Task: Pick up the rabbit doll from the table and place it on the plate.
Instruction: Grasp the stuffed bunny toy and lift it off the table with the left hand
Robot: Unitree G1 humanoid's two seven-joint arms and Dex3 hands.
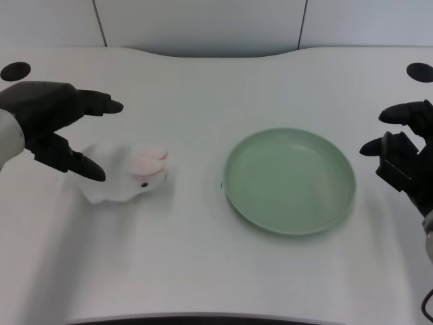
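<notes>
The rabbit doll [125, 175] was lying on the white table [203, 271], over on the left side, and it wasn't on the plate [289, 181] at all. It's a small white plush with pink ears, and its face with a dark eye pointed toward the plate. It sat low and kind of slumped against the tabletop, nothing lifting it.

The left hand [47, 125] was right next to it, on the doll's far-left side. Its fingers were spread apart and holding nothing. One black finger stuck out above and behind the doll, pointing to the right, and a lower fingertip [90, 171] angled down so it sat right at the doll's left edge. Honestly I couldn't tell if that tip was actually touching the plush or just overlapping it from the camera's angle. Either way the doll sat below the gap between the upper and lower fingers, with no grasp on it.

The plate was pale green, round and shallow, sitting to the right of the doll with a clear strip of bare table between them. Nothing lay in it.

Further out, there was a dark round hole [15, 70] in the table at the far left corner and another one [419, 72] at the far right corner.
</notes>
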